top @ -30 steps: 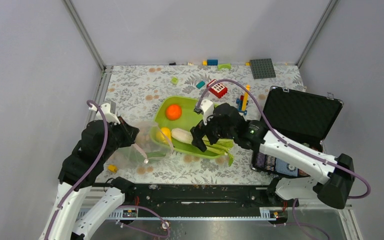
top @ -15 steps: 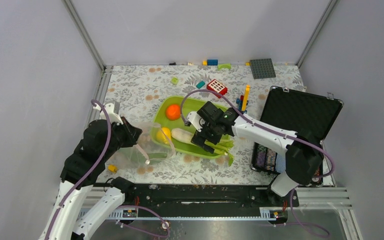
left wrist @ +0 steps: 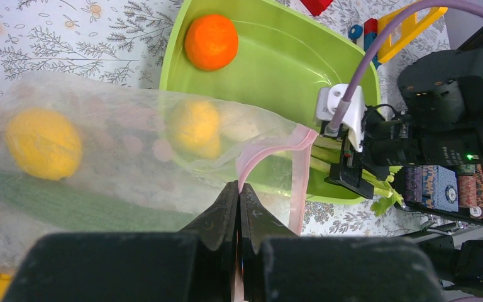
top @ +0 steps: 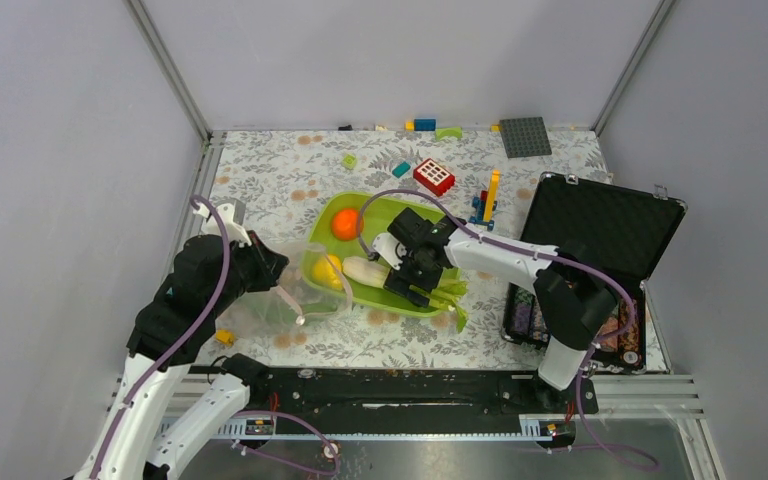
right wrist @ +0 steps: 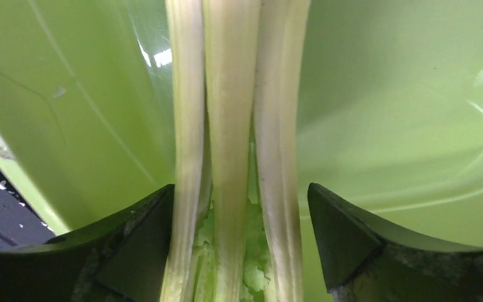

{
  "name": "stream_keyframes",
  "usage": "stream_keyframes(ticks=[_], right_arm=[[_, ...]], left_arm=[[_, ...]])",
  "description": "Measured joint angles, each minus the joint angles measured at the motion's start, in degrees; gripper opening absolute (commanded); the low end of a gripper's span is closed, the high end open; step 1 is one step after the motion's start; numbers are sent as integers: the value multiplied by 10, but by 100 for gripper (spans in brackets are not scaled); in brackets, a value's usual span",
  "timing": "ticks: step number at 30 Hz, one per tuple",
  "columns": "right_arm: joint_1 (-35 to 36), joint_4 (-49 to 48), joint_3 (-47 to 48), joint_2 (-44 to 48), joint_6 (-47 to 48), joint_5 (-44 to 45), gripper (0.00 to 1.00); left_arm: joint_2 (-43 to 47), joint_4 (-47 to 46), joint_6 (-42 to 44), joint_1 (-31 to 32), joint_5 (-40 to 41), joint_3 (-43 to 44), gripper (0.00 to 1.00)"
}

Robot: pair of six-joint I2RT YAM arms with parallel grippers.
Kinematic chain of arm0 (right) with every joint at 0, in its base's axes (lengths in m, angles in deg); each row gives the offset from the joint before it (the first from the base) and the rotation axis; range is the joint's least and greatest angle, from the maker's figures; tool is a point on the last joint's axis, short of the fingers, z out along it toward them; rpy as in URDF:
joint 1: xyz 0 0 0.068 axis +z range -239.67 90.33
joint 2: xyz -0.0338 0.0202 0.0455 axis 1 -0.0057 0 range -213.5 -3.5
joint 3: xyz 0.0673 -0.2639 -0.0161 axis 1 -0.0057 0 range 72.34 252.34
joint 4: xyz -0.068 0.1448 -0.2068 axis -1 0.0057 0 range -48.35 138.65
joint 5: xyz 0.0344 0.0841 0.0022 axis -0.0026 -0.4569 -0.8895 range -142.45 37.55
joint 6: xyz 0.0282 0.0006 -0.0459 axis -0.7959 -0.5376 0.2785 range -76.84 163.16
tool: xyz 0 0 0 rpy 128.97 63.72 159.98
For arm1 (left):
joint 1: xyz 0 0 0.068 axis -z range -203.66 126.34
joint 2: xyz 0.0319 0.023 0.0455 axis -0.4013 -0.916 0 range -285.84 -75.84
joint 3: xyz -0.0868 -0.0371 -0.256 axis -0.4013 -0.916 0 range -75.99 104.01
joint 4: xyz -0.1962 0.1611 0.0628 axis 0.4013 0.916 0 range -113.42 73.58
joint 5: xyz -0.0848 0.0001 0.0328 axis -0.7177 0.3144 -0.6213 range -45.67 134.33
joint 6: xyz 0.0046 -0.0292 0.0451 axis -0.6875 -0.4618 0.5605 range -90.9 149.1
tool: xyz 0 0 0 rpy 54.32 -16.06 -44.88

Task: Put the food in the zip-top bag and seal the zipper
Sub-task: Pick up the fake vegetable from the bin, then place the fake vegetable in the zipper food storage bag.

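Your left gripper (left wrist: 239,195) is pinched tight on the thin pinkish press-seal zipper strip (left wrist: 270,146) at the mouth of the clear floppy plastic zip-top bag (left wrist: 113,170). The mouth gapes open toward the lime-green rectangular tray (left wrist: 283,69). Inside the bag you can see a yellow round toy fruit (left wrist: 43,143) and, beside it, the long dark green toy cucumber (left wrist: 69,204). A second yellow toy fruit (left wrist: 195,126) shows through the film at the tray's rim; you cannot tell whether it lies in the bag or behind it. The orange-red round toy fruit (left wrist: 211,41) sits in the tray's far end. Your right gripper (right wrist: 239,189) is down in the tray with its fingers spread apart, one on either side of the white-and-green toy leek (right wrist: 226,113), holding nothing. From above, the leek's white end points toward the bag and its green leaves reach the tray's near rim.
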Motion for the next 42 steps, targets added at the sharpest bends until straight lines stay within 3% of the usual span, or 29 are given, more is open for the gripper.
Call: stream_keyframes(ticks=[3, 5, 13, 27, 35, 42], right_arm=[[-2, 2, 5, -20, 1, -9, 43], [-3, 1, 9, -28, 3, -17, 28], [-4, 3, 10, 3, 10, -19, 5], [-6, 75, -31, 241, -17, 56, 0], [-7, 95, -41, 366, -82, -63, 0], [16, 133, -32, 370, -144, -203, 0]], left_arm=[[-1, -1, 0, 0, 0, 0, 0], [-1, -2, 0, 0, 0, -1, 0], [-9, -12, -6, 0, -17, -14, 0], [-9, -29, -30, 0, -16, -27, 0], [-19, -36, -36, 0, -22, -28, 0], [-22, -42, -26, 0, -69, -28, 0]])
